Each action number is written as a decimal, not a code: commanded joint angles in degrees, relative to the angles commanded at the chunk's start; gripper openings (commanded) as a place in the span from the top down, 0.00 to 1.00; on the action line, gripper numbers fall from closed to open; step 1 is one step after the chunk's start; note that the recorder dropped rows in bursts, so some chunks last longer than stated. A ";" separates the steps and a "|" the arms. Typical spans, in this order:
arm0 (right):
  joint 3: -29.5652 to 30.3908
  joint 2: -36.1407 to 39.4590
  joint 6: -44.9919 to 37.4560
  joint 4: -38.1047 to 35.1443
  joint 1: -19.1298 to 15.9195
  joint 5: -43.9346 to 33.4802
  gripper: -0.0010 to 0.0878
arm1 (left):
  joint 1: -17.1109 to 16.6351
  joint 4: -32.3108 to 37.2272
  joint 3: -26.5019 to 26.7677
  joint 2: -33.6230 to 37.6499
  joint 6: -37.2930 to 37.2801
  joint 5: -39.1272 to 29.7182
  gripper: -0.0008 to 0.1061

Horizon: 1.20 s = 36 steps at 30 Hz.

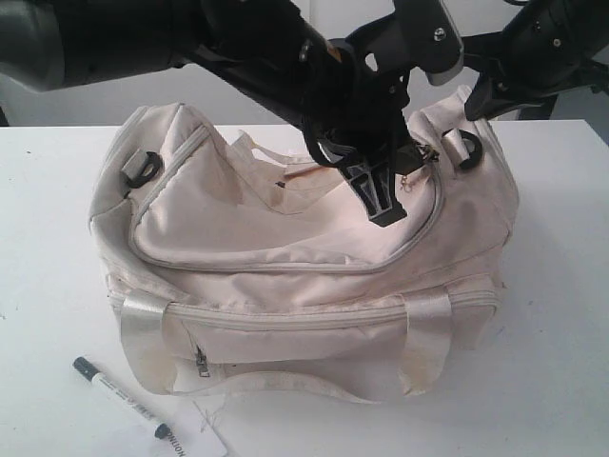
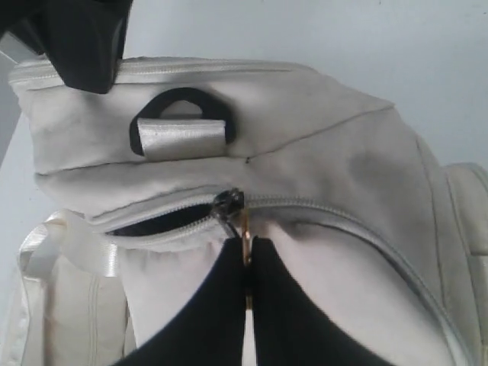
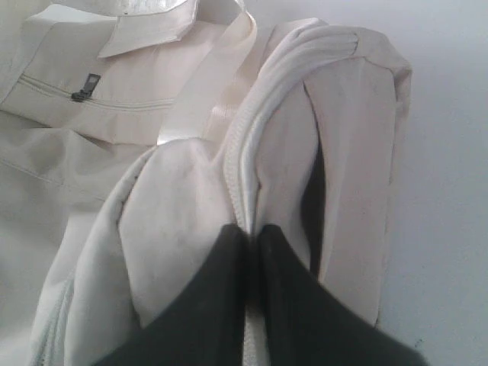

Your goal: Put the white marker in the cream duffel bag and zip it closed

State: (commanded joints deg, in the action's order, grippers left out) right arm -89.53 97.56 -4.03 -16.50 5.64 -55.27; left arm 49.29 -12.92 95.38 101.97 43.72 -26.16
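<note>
Because the cream duffel bag [image 1: 285,228] looks limp, the left gripper [image 2: 245,248] pinches its gold pull [image 2: 245,231] and the right gripper [image 3: 250,232] pinches its end fabric [image 3: 343,152].

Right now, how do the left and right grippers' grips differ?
The left gripper pinches the gold zipper pull; the right gripper pinches a fabric fold of the cream duffel bag. Left sits at the top zipper, right at the bag's end. Both are shut.
</note>
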 joint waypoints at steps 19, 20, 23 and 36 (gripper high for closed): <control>-6.11 0.00 1.30 -2.79 0.00 -6.52 0.75 | 0.00 3.42 0.00 -0.84 0.19 4.76 0.99; -6.36 0.00 1.30 -3.35 0.00 -6.77 0.75 | 0.00 3.42 0.00 -0.84 0.19 4.53 0.99; -6.51 0.28 -0.34 -5.29 0.00 -7.22 0.75 | 0.00 3.42 0.00 -0.84 0.19 4.17 0.99; -9.43 5.00 -4.26 -9.09 -0.33 -10.43 0.61 | 0.00 3.68 0.00 -0.84 8.34 1.99 0.99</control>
State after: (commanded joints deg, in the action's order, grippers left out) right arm -98.96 102.56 -8.29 -25.59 5.30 -65.71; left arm 49.29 -9.24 95.38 101.13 52.06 -24.17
